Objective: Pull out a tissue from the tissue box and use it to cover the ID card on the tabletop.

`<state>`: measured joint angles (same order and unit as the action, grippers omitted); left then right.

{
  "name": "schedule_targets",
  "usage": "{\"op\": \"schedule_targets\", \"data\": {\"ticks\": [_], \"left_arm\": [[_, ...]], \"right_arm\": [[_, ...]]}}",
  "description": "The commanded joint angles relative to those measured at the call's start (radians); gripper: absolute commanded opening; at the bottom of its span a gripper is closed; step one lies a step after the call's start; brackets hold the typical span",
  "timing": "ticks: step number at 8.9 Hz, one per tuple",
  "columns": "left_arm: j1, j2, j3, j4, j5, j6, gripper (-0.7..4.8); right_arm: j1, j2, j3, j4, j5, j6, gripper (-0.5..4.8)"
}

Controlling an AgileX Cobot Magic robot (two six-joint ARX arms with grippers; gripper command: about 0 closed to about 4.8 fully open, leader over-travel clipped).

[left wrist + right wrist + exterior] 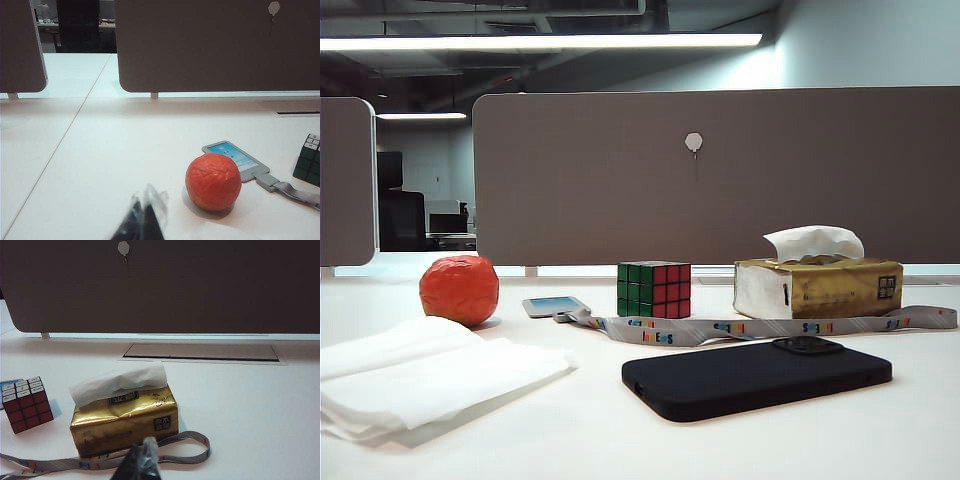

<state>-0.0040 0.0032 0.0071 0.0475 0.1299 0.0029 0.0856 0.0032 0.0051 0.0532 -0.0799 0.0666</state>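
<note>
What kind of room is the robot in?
Probably an open-plan office. Grey desk dividers stand behind the white tabletop, long ceiling lights run overhead, and another desk with a dark chair shows behind.

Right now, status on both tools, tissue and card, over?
Left tool and right tool shut, empty, held back from the objects. Tissue still in tissue box. ID card uncovered; orange ball beside it.

Setting: open-plan office. Grey desk partitions [720, 175] back the white tabletop [920, 420]; ceiling strip light [540, 41], office chair [402, 220] behind.
</note>
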Motion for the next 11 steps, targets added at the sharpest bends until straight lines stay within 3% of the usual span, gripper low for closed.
{"op": "schedule_targets", "data": {"ticks": [1, 6, 10, 11], "left_arm": [[-0.001, 0.001, 0.004, 0.013, 0.005, -0.003, -0.06], [-0.001, 0.001, 0.004, 0.014, 0.006, -0.003, -0.06], [-0.001, 0.001, 0.004, 0.028, 0.19, -0.003, -0.06], [-0.001, 0.001, 0.004, 0.08, 0.349, -0.003, -0.06]], "right_arm": [[0.0, -0.001, -0.003, 0.018, -0.001, 0.0, -0.04], [0.0, -0.001, -0.003, 0.018, -0.001, 0.0, -0.04], [0.0, -0.001, -0.003, 0.018, -0.001, 0.0, -0.05], [0.001, -0.001, -0.003, 0.019, -0.002, 0.001, -0.04]]}}
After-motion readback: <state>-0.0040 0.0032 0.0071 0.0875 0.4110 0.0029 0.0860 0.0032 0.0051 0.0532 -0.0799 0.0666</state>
